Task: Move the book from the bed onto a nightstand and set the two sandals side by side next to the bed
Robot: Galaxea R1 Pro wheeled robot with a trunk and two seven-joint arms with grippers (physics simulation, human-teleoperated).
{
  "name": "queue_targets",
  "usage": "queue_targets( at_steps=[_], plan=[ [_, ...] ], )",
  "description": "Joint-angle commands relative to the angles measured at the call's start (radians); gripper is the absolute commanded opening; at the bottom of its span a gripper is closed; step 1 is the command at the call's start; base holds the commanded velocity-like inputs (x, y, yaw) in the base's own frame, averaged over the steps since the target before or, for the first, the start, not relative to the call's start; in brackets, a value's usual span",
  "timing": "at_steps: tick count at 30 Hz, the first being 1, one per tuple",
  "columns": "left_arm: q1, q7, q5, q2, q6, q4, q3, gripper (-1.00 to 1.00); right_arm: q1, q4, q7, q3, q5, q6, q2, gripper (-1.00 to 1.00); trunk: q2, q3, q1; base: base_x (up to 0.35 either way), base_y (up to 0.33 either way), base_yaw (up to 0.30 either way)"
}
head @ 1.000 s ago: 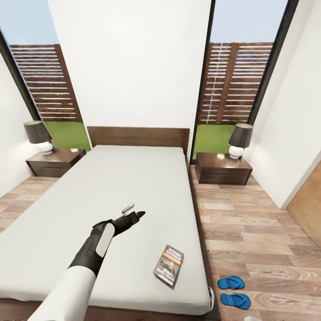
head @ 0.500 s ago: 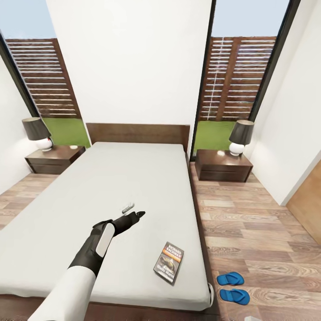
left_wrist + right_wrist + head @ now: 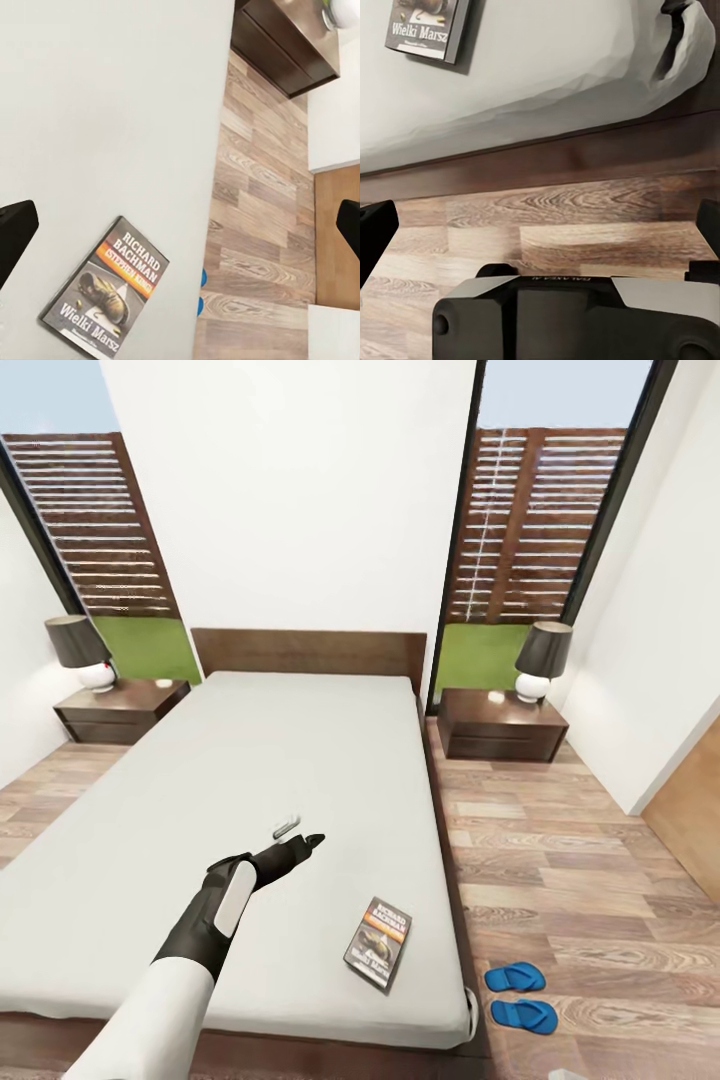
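Head view puts the left gripper [image 3: 300, 845] at the end of the white-sleeved left arm, held out over the middle of the light-grey mattress of the dark-brown platform bed [image 3: 300, 760]. Its fingertips sit at the two edges of the left wrist view, so its jaws are spread wide with nothing between them. The right gripper [image 3: 540, 225] likewise shows dark fingertips far apart at the edges of its wrist view, empty, pointing down at the bed's foot-end frame and the wood-plank floor [image 3: 560, 860].

Over the last second the arm has kept the same place in the head view while the whole scene has slid: the windows' slatted fence sits higher, the lamps and nightstands have shifted. That is the camera moving, not the things; I judge the robot is still settling its stance, and no grasp has begun.

Nearest the left gripper, the small dark paperback book with white lettering and an orange band [image 3: 379, 943] lies flat near the bed's right edge, untouched. Beyond the edge, the two bright-blue flip-flop sandals [image 3: 520, 996] lie close together on the floor by the bed's foot corner. Farther off, the right-hand dark reddish-brown nightstand [image 3: 500, 728] stands beside the headboard, carrying a lamp; the left-hand nightstand [image 3: 122, 710] mirrors it.
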Motion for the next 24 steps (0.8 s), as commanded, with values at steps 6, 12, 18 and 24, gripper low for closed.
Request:
queue_targets(
  at_steps=[6,12,18,24],
  plan=[
    [0.0,-0.004,0.002,-0.001,0.005,-0.001,0.006,1.0,-0.001,0.0,0.005,-0.009,0.01,-0.002,0.0,1.0,-0.002,-0.011,0.001,0.008,-0.009,0.0],
    [0.001,-0.004,0.002,-0.001,0.005,-0.001,0.006,1.0,-0.001,0.0,0.005,-0.009,0.01,-0.002,0.0,1.0,-0.002,-0.02,0.001,0.001,-0.001,0.0],
    [0.001,-0.004,0.002,-0.001,0.005,-0.001,0.006,1.0,-0.001,0.0,0.005,-0.009,0.01,-0.002,0.0,1.0,-0.002,-0.03,0.001,0.0,0.0,0.012],
    [0.0,-0.004,0.002,-0.001,0.005,-0.001,0.006,1.0,-0.001,0.0,0.005,-0.009,0.01,-0.002,0.0,1.0,-0.002,-0.039,0.001,0.013,-0.015,0.056]
  ],
)
